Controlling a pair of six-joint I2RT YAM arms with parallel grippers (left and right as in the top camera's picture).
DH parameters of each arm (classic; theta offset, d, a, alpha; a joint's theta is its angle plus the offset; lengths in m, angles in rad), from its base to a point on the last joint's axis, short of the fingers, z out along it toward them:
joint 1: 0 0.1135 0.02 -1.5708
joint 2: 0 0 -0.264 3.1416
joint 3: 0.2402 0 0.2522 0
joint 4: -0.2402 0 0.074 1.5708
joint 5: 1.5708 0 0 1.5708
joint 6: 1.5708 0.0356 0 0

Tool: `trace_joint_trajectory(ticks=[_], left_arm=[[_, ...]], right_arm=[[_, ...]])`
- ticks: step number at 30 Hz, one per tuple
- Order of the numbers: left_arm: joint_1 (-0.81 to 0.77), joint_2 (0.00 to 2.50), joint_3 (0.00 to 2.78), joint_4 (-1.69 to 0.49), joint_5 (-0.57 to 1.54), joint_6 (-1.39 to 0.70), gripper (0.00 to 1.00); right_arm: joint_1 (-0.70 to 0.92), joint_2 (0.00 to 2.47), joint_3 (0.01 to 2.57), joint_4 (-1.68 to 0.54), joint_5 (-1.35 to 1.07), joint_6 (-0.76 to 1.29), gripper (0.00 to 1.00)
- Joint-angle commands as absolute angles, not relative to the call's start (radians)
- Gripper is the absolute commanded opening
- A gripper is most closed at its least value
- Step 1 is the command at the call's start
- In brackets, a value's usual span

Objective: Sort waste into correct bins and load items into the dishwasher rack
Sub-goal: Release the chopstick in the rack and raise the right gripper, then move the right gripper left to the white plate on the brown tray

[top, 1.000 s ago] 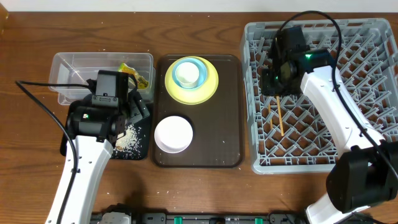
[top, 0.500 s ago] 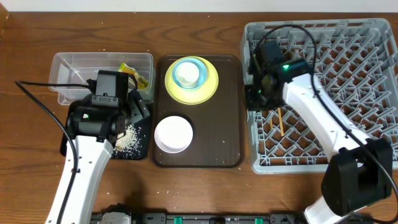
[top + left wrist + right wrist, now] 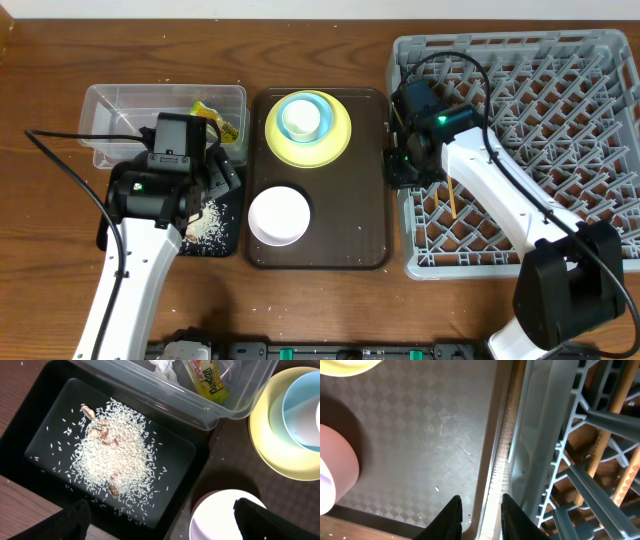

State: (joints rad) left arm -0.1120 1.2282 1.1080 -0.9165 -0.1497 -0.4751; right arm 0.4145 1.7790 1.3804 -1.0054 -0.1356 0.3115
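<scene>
The right gripper (image 3: 481, 506) hovers over the seam between the brown tray (image 3: 420, 435) and the rack (image 3: 540, 425), its fingers barely parted and empty. Chopsticks (image 3: 450, 195) lie in the rack's near-left part. The left gripper (image 3: 162, 520), spread wide (nothing held), hangs over rice (image 3: 115, 460) in the black tray (image 3: 182, 455). The wrapper (image 3: 207, 380) sits in the tub (image 3: 165, 395).

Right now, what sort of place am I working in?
Probably a mock dish-clearing station, not a real kitchen: a wooden table holds a grey dishwasher rack, a brown tray of dishes, and a black tray of rice beside a clear tub.
</scene>
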Motion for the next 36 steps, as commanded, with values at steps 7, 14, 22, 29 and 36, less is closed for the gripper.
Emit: trace_joint_trajectory(ticks=[7,14,22,29,36], left_arm=[[-0.108,1.230,1.118,-0.920,-0.166,-0.485,0.94],[-0.108,1.230,1.118,-0.920,-0.166,-0.485,0.94],[-0.108,1.230,1.118,-0.920,-0.166,-0.485,0.94],[-0.108,1.230,1.118,-0.920,-0.166,-0.485,0.94],[-0.108,1.230,1.118,-0.920,-0.166,-0.485,0.94]], right_arm=[[0.389,1.765,1.540,-1.097,-0.050,0.317,0.30],[0.384,1.767,1.502,-1.164,-0.005,0.349,0.31],[0.421,1.767,1.378,-1.137,-0.035,0.400,0.29],[0.453,1.767,1.346,-1.137,-0.035,0.438,0.23],[0.461,1.767,1.346,-1.140,-0.076,0.511,0.01]])
